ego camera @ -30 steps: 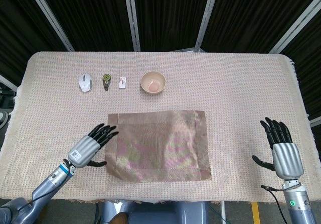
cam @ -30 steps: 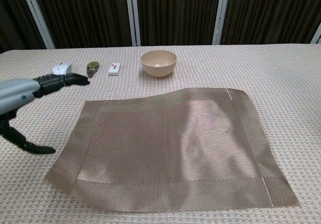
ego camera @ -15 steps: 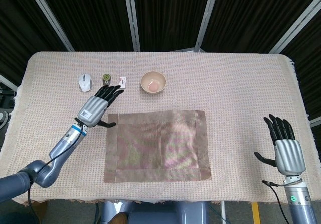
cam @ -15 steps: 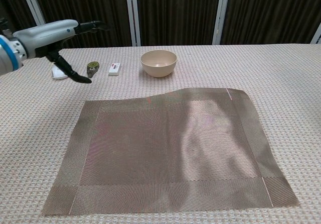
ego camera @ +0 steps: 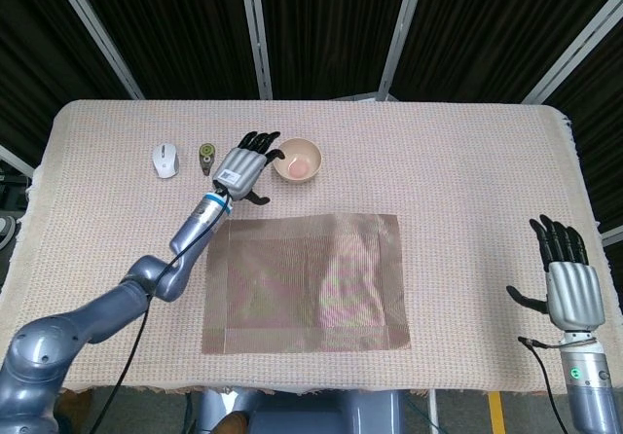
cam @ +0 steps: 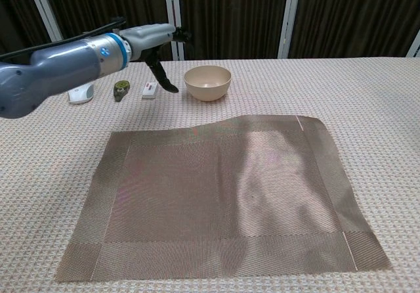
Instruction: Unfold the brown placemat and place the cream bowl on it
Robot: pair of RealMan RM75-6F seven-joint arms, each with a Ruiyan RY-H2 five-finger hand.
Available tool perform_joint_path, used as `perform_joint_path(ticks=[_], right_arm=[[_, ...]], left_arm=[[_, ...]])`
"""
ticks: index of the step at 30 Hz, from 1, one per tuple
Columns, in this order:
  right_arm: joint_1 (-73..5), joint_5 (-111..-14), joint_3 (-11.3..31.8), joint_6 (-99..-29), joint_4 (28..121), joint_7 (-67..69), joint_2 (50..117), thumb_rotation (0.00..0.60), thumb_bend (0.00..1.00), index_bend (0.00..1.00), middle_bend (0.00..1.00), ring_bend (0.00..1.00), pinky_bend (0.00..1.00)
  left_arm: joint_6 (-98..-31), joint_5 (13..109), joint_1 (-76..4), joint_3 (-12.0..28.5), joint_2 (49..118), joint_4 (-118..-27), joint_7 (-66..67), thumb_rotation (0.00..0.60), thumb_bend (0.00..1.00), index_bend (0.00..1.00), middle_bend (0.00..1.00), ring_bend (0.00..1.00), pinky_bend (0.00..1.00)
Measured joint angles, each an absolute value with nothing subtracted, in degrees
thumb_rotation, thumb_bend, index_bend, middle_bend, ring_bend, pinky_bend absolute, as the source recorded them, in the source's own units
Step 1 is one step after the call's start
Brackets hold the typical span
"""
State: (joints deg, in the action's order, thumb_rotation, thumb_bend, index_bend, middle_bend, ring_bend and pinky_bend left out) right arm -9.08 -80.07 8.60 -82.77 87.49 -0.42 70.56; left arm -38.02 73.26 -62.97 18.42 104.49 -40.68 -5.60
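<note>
The brown placemat [ego camera: 305, 283] [cam: 220, 194] lies spread flat in the middle of the table, with a slight ripple near its far right part. The cream bowl [ego camera: 297, 160] [cam: 207, 82] stands upright on the cloth just beyond the mat's far edge. My left hand [ego camera: 243, 166] [cam: 156, 40] hovers with fingers spread and nothing in it, just left of the bowl and not touching it. My right hand [ego camera: 566, 279] is open at the near right of the table, far from the mat; the chest view does not show it.
A white mouse [ego camera: 164, 159] [cam: 81, 94], a small green and black object [ego camera: 206, 155] [cam: 121, 89] and a small white card [cam: 149, 90] lie in a row left of the bowl. The beige tablecloth [ego camera: 467, 181] covers the whole table.
My left hand has swept from the mat's near left corner, up and right, to beside the bowl. My right hand has moved slightly to the right. The mat's near left corner has dropped flat; the bowl is unmoved.
</note>
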Motion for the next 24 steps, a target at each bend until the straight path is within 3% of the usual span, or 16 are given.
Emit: perform_joint_path(ticks=[14,24], right_arm=[[-9.8,-76.4,10.1,-80.0,84.9,1.2,70.7,0.600,0.00,0.00,0.00,0.00,0.00],[-9.7,-76.3,10.3,-80.3,84.5,1.9,70.6,0.600,0.00,0.00,0.00,0.00,0.00]], left_arm=[[-30.1,72.7,-72.1,18.3,118.1,-16.4,-12.9,0.600,0.21,0.34,0.00,0.00,0.00],[-25.9,72.5,-74.4,17.6,121.9,-10.3,-16.4,0.600,0.31,0.39,0.00,0.00,0.00]])
